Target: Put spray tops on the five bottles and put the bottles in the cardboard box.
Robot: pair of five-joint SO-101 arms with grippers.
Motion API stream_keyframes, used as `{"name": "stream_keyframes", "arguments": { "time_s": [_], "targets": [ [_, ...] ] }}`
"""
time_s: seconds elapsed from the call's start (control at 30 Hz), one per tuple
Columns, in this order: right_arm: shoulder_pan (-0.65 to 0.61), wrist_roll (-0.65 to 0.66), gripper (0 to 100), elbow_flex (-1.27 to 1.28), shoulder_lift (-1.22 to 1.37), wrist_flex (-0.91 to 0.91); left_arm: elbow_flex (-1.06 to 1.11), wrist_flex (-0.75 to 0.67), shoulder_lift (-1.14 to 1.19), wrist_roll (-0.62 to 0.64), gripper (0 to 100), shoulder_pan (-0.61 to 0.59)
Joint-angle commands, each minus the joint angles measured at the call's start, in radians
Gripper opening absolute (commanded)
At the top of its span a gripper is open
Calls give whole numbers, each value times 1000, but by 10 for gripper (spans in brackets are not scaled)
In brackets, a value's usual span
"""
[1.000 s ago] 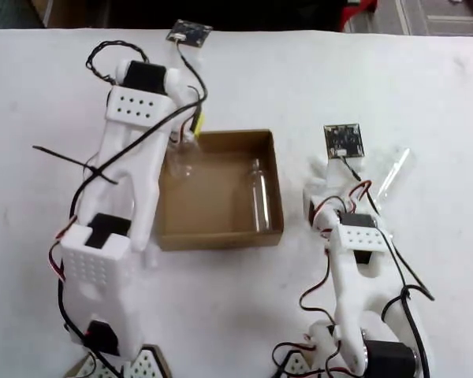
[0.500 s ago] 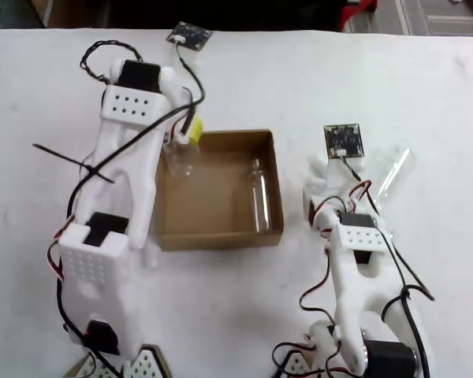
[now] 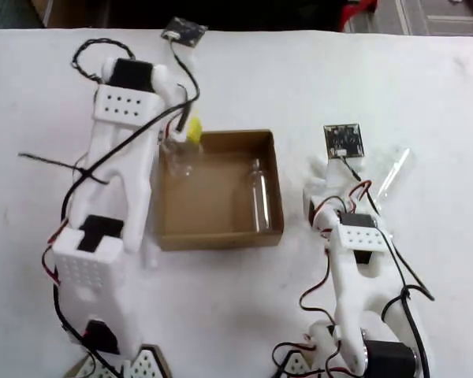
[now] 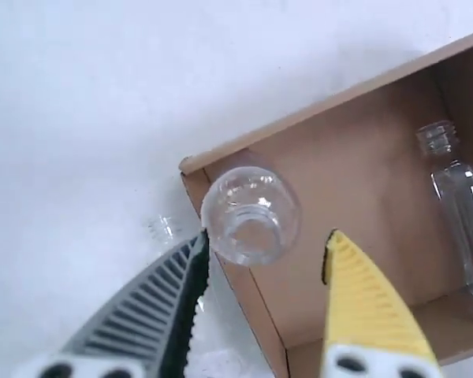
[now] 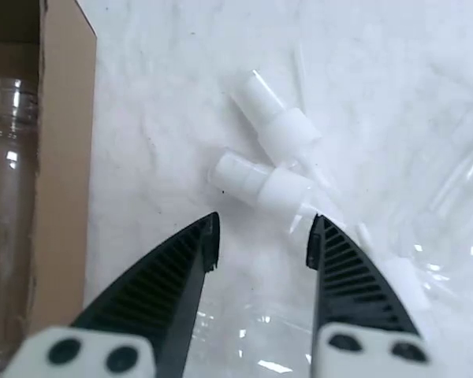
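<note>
Cardboard box (image 3: 209, 197), brown, open-topped, two uncapped bottles inside. Over one corner, left gripper (image 4: 266, 236), fingers parted wider than the upright clear plastic bottle (image 4: 248, 213) between them, gripping nothing. Along the opposite wall, second clear bottle (image 3: 258, 197) lying flat. Just outside that wall, right gripper (image 5: 262, 220), fingers parted, empty, above two white spray tops (image 5: 264, 185). Likely step: boxing a bottle; next, capping.
</note>
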Motion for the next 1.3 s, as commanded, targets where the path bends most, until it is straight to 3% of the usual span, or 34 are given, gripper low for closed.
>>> {"name": "stream_keyframes", "arguments": {
  "time_s": [0.0,0.43,0.73,0.87,1.27],
  "targets": [
    [-7,2,163,-5,-16,-15,-9,8,-147,0,249,-47],
    [-7,2,163,-5,-16,-10,5,94,-305,8,246,-199],
    [-7,2,163,-5,-22,-10,353,81,-501,46,245,-309],
    [-4,2,163,-5,-25,-8,589,-3,-582,143,245,-331],
    [-1,2,163,-25,-28,45,1069,-344,-843,212,245,-329]
  ]
}}
